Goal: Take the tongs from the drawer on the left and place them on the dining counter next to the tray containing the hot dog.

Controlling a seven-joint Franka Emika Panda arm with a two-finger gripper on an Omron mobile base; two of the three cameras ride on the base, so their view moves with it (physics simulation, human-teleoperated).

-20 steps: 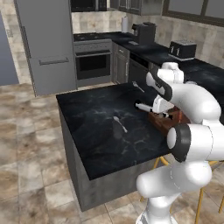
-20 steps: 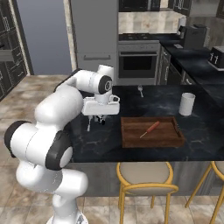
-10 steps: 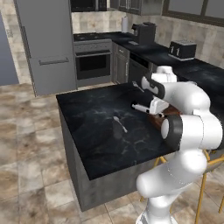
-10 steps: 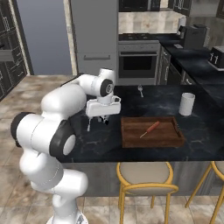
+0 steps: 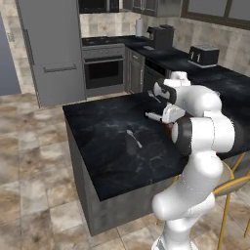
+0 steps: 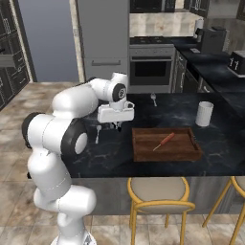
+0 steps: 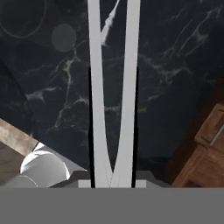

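Tongs [image 7: 113, 109] clamped at their hinged end in the claw [image 6: 116, 125], arms running straight out along the hand's line, so as to go down flat. Held low over the black marble bench [image 5: 102, 146], just left of the brown tray [image 6: 165, 144] with its hot dog [image 6: 164, 141] (the target spot, by the look of it). Farther out, a silvery spoon [image 5: 134, 138] on the marble; beyond, a white cup [image 6: 205, 114].
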